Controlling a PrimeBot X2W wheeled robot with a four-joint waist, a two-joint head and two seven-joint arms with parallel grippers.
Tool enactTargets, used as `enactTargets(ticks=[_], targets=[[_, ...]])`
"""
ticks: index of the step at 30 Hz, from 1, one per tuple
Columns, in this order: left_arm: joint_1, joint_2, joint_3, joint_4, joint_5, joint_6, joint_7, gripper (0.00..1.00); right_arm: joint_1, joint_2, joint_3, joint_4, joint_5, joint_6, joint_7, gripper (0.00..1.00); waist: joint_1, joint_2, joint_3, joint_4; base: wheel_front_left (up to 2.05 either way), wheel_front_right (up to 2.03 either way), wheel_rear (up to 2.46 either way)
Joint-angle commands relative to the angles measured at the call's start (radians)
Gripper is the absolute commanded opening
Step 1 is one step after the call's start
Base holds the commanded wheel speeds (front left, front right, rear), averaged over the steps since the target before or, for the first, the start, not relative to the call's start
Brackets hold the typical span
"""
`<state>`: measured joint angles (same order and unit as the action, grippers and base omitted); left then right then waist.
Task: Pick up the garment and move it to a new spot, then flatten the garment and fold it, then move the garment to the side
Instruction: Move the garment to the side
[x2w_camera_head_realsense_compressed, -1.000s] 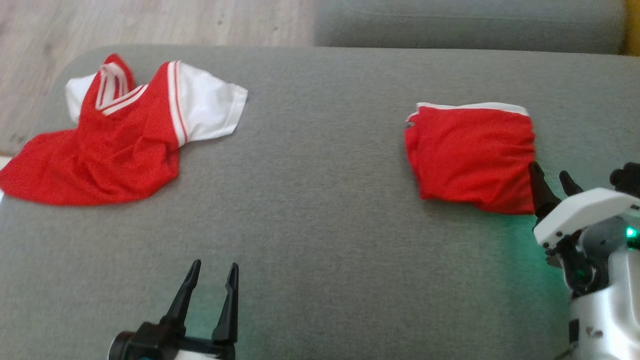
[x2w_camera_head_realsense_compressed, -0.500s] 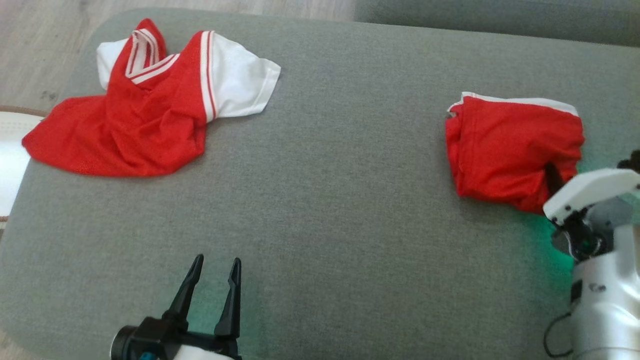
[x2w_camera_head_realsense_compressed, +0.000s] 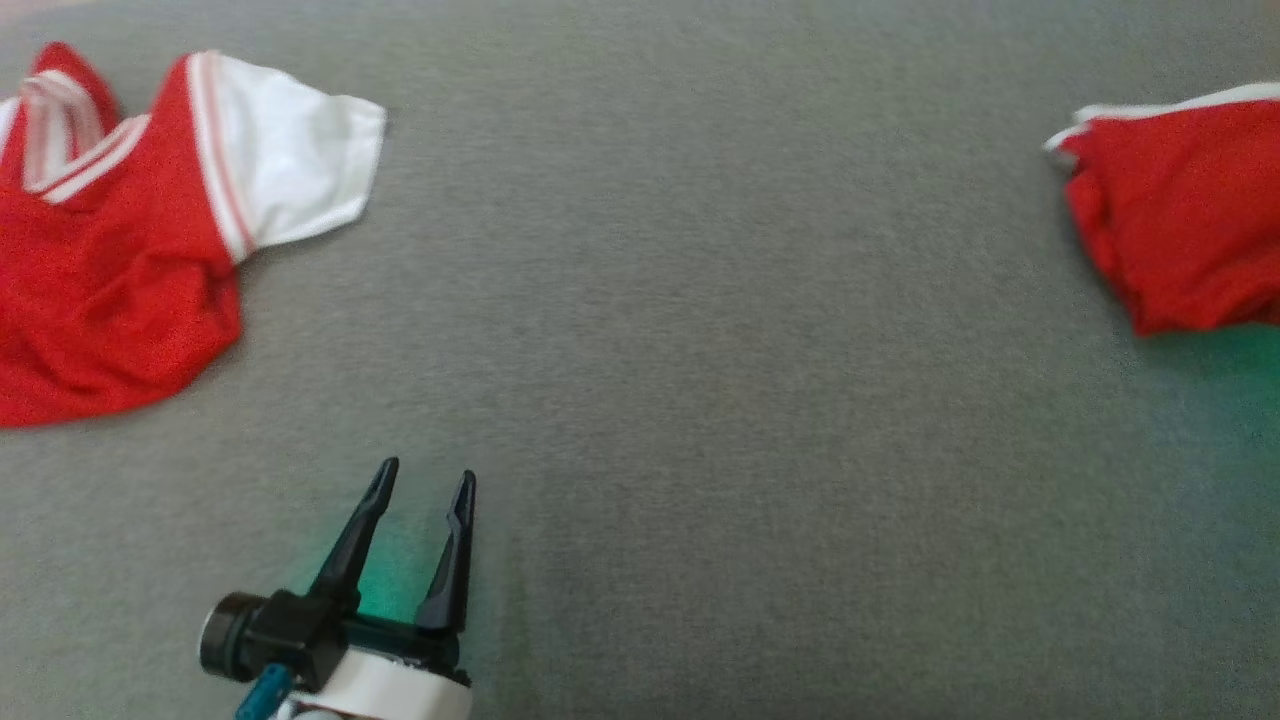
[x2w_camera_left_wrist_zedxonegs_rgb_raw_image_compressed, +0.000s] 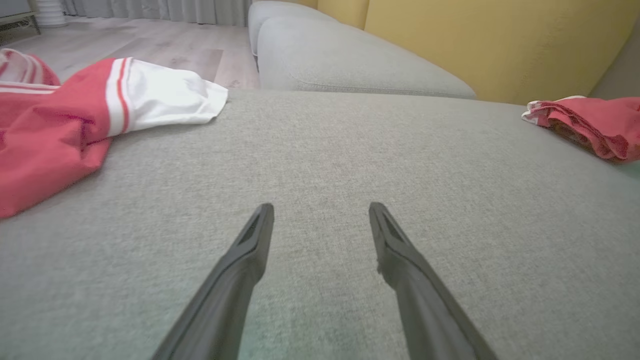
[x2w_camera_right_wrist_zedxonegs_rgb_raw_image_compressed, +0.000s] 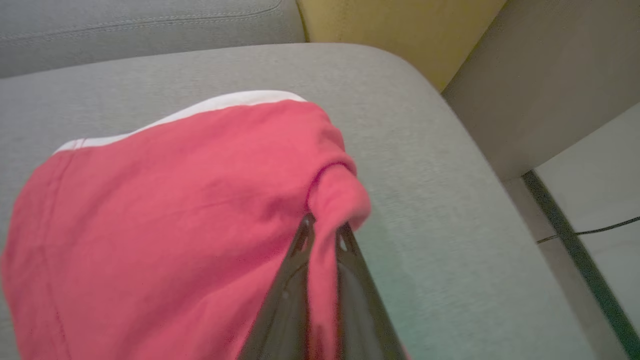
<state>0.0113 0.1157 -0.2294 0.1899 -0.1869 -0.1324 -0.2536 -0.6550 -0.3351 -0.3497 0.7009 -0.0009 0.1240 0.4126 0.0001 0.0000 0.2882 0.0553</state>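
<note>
A folded red garment (x2w_camera_head_realsense_compressed: 1180, 220) with a white band lies at the right of the grey cushion (x2w_camera_head_realsense_compressed: 700, 350). In the right wrist view my right gripper (x2w_camera_right_wrist_zedxonegs_rgb_raw_image_compressed: 326, 225) is shut on a bunched corner of this garment (x2w_camera_right_wrist_zedxonegs_rgb_raw_image_compressed: 175, 210), the red cloth pinched between its two dark fingers. A crumpled red shirt (x2w_camera_head_realsense_compressed: 110, 280) with white sleeves lies at the far left. My left gripper (x2w_camera_head_realsense_compressed: 428, 472) hovers open over bare cushion near the front. The left wrist view has the left gripper (x2w_camera_left_wrist_zedxonegs_rgb_raw_image_compressed: 321, 207) between the shirt (x2w_camera_left_wrist_zedxonegs_rgb_raw_image_compressed: 50, 135) and the folded garment (x2w_camera_left_wrist_zedxonegs_rgb_raw_image_compressed: 595, 122).
A second grey cushion (x2w_camera_left_wrist_zedxonegs_rgb_raw_image_compressed: 350, 60) runs behind the work surface, with a yellow wall (x2w_camera_left_wrist_zedxonegs_rgb_raw_image_compressed: 475, 40) beyond it and wooden floor (x2w_camera_left_wrist_zedxonegs_rgb_raw_image_compressed: 125, 45) at the back left. The cushion's rounded edge (x2w_camera_right_wrist_zedxonegs_rgb_raw_image_compressed: 450, 125) drops off just right of the folded garment, with a cable (x2w_camera_right_wrist_zedxonegs_rgb_raw_image_compressed: 600, 230) on the floor below.
My right gripper has shut on the corner of the folded red garment. The head camera has tipped down and closer, shifting the whole picture. The left gripper stays open.
</note>
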Motion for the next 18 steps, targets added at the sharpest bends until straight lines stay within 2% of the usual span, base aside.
enactTargets(ticks=[1, 8, 12, 13, 14, 15, 18], targets=[[-0.022, 0.018, 0.026, -0.030, -0.008, 0.002, -0.008, 1.00, -0.022, -0.026, 0.012, -0.044, -0.026, 0.007, 0.008, 0.00, -0.0001, 0.0000, 0.034, -0.040, 0.00, 0.00, 0.00], [-0.019, 0.048, 0.027, -0.040, -0.016, 0.002, -0.008, 1.00, -0.022, -0.055, -0.043, -0.126, -0.190, 0.007, 0.030, 0.00, -0.0001, 0.0000, 0.061, -0.060, 0.00, 0.00, 0.00], [-0.021, 0.046, 0.032, -0.043, -0.019, 0.002, -0.008, 1.00, 0.001, -0.064, -0.055, -0.193, -0.287, 0.007, 0.035, 0.00, -0.0001, 0.0000, 0.066, -0.055, 0.00, 0.00, 0.00], [-0.021, 0.044, 0.033, -0.043, -0.019, 0.002, -0.008, 1.00, 0.005, -0.066, -0.060, -0.210, -0.308, 0.007, 0.025, 0.08, -0.0001, 0.0000, 0.066, -0.054, 0.00, 0.00, 0.00], [-0.021, 0.043, 0.035, -0.042, -0.019, 0.002, -0.008, 1.00, 0.009, -0.065, -0.067, -0.223, -0.325, 0.007, 0.015, 0.85, -0.0001, 0.0000, 0.066, -0.054, 0.00, 0.00, 0.00], [-0.020, 0.041, 0.037, -0.042, -0.019, 0.002, -0.008, 1.00, 0.014, -0.062, -0.073, -0.234, -0.345, 0.007, 0.007, 1.00, -0.0001, 0.0000, 0.065, -0.054, 0.00, 0.00, 0.00], [-0.016, 0.035, 0.035, -0.036, -0.022, 0.002, -0.008, 1.00, 0.027, -0.053, -0.068, -0.248, -0.385, 0.007, -0.020, 1.00, -0.0001, 0.0000, 0.052, -0.056, 0.00, 0.00, 0.00]])
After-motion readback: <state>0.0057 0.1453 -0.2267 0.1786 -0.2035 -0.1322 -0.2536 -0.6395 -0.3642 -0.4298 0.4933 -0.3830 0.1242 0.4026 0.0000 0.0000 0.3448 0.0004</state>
